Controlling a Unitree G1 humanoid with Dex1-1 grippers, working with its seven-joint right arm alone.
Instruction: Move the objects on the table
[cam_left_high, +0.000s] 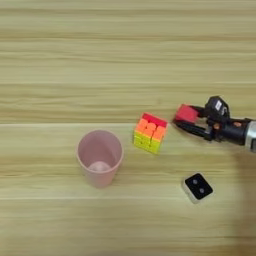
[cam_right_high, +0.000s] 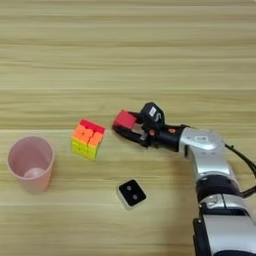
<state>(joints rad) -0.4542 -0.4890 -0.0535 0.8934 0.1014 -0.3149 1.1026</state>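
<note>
Red cube (cam_right_high: 124, 119) between pincer (cam_right_high: 125, 125) fingers

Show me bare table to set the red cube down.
Bare: the whole far table beyond the puzzle cube, and the near strip below the pink cup. Crowded: between gripper, red cube, puzzle cube and black-faced cube.
</note>
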